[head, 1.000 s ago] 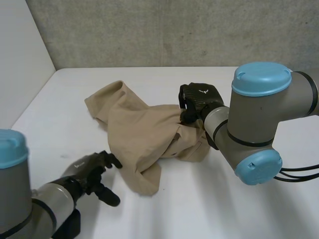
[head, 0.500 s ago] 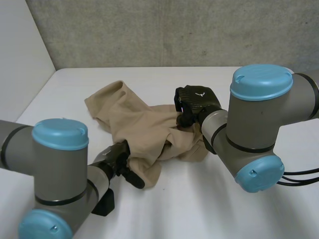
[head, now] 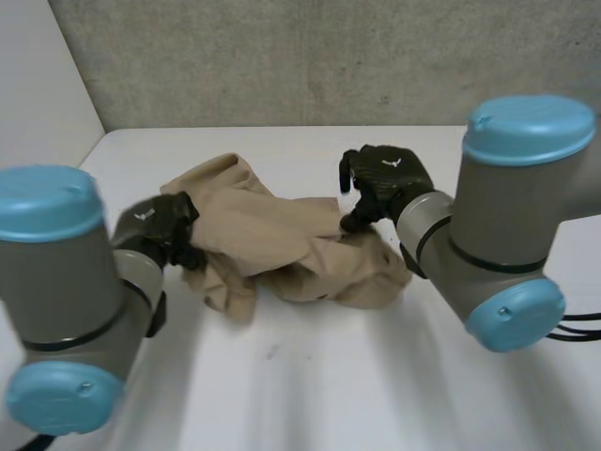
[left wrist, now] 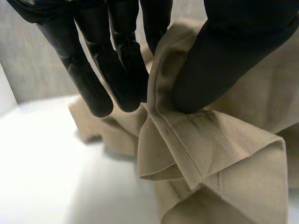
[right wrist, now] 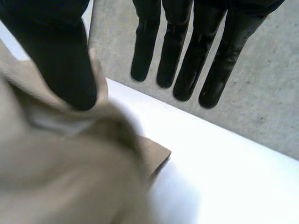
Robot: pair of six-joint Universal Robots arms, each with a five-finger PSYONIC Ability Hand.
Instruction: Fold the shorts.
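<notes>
white table [head: 310, 395], crumpled shorts [head: 282, 246] lying crosswise, left hand [head: 156, 225] pinching hem

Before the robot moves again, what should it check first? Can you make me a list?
1. Grip of the left hand on the shorts: ok, thumb and fingers pinch a stitched edge.
2. Grip of the right hand on the shorts: not ok, its fingers are straight and off the cloth; only the thumb touches it.
3. Are the shorts lying flat: not ok, they are bunched in a heap.
4. Are the shorts fully on the table: ok, well inside its edges.
5. Is the pinched edge a leg or the waist: cannot tell.
</notes>
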